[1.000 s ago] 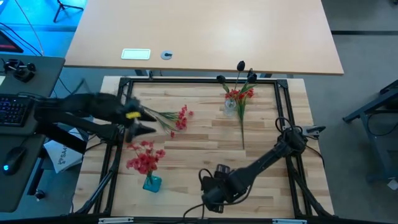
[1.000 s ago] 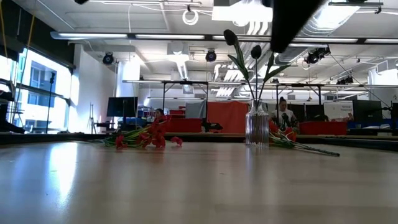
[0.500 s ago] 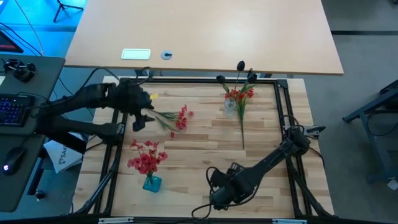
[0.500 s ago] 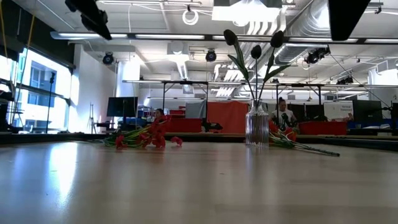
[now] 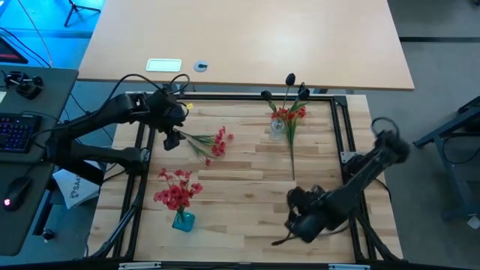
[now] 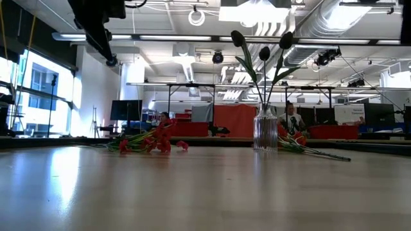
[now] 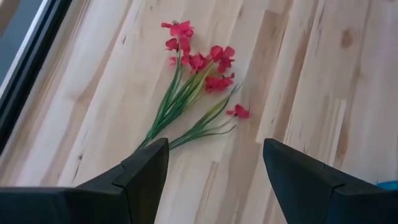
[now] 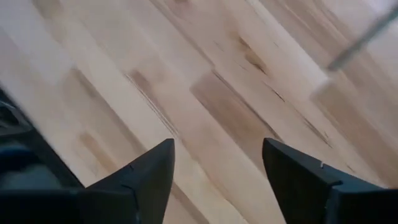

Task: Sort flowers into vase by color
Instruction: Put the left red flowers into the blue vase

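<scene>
An open-plan robotics lab: exposed ceiling ducts (image 6: 334,25), workbenches (image 6: 192,90), a keyboard (image 5: 16,131).

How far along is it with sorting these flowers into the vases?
Partly done: red blossoms stand in the blue vase, dark buds in the clear vase. Neither hand holds anything; the open left hand hovers by a loose red sprig. That sprig and another stem by the clear vase remain on the table.
</scene>
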